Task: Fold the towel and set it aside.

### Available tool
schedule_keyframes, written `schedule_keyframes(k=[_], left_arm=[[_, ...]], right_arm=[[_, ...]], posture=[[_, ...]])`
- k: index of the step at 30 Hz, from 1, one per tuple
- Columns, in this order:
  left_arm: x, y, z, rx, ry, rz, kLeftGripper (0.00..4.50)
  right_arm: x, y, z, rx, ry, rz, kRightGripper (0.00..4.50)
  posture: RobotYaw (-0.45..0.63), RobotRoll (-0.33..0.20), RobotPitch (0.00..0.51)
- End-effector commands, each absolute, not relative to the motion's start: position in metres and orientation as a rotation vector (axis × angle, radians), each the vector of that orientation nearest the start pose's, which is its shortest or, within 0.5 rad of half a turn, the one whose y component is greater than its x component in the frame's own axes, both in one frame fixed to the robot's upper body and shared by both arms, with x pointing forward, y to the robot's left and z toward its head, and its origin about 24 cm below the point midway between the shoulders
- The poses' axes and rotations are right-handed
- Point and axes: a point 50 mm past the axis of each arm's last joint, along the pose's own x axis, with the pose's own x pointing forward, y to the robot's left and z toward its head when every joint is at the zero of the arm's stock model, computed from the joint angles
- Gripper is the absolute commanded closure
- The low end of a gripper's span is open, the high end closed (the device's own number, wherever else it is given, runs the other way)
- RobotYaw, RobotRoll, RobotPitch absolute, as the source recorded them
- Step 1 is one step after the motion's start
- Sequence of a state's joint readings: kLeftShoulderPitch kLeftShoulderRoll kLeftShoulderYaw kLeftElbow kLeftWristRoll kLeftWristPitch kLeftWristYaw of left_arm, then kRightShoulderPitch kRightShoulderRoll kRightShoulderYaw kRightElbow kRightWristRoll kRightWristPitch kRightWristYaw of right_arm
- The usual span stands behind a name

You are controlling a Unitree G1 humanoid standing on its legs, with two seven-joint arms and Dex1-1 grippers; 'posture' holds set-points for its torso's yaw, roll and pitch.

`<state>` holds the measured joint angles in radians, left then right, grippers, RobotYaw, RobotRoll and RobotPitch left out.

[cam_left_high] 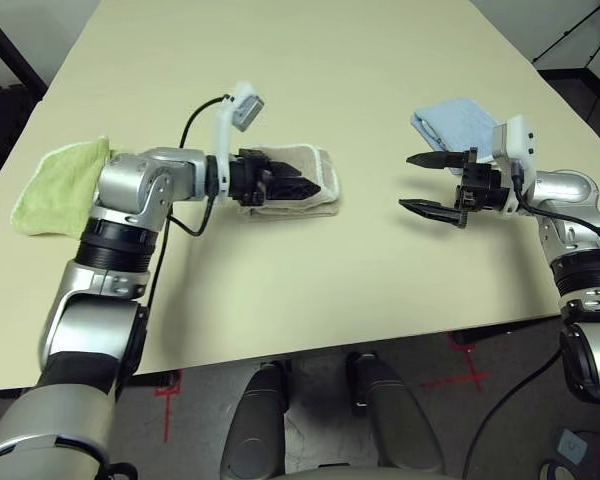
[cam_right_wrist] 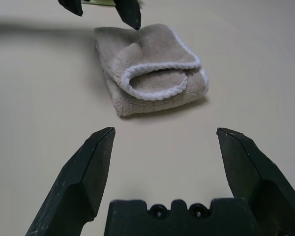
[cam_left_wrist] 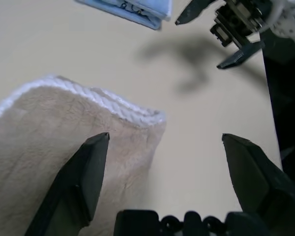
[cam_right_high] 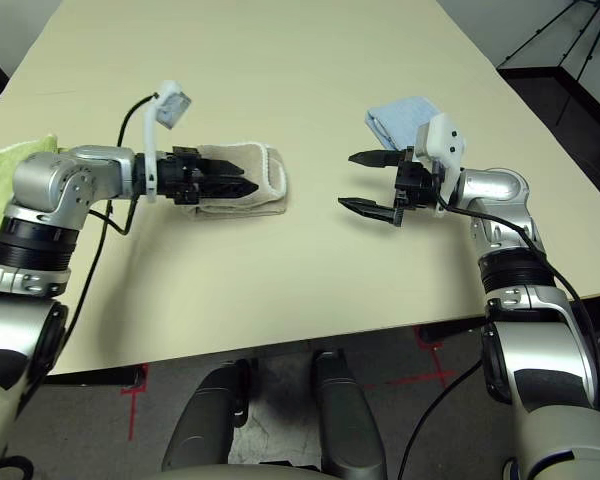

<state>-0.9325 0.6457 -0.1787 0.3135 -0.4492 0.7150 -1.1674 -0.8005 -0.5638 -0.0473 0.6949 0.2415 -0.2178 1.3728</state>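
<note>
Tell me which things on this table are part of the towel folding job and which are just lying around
Part of the job:
beige towel, folded, on the table
left gripper, open, over the beige towel
right gripper, open, apart from it

Just lying about:
lime-green towel, at the table's left edge
light blue towel, behind the right gripper

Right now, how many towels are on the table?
3. The beige towel lies folded under the left gripper. A lime-green towel sits at the table's left edge behind the left arm. A light blue towel lies behind the right gripper.
</note>
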Motion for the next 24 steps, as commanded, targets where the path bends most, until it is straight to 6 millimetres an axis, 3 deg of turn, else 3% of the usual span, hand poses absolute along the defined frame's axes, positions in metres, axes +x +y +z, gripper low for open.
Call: schedule_keyframes(k=[1, 6, 17, 20, 24], left_arm=[[0.342, 0.178, 0.225, 0.227, 0.152, -1.323, 0.05], [0.346, 0.193, 0.226, 0.302, 0.106, -1.376, 0.05], [0.357, 0.189, 0.205, 0.305, -0.062, -1.376, 0.05], [0.357, 0.191, 0.203, 0.350, -0.067, -1.369, 0.00], [0.356, 0.199, 0.200, 0.369, -0.055, -1.365, 0.00]], right_arm=[[0.346, -0.216, 0.180, -0.470, -0.140, 1.195, 0.00], [0.348, -0.214, 0.183, -0.459, -0.142, 1.204, 0.00], [0.354, -0.200, 0.185, -0.350, -0.150, 1.218, 0.00], [0.354, -0.199, 0.184, -0.345, -0.147, 1.220, 0.54], [0.354, -0.196, 0.182, -0.342, -0.147, 1.223, 1.93]], posture=[[0.02, 0.000, 0.182], [0.02, 0.000, 0.180], [0.01, 0.000, 0.187], [0.01, 0.000, 0.186], [0.01, 0.000, 0.186]])
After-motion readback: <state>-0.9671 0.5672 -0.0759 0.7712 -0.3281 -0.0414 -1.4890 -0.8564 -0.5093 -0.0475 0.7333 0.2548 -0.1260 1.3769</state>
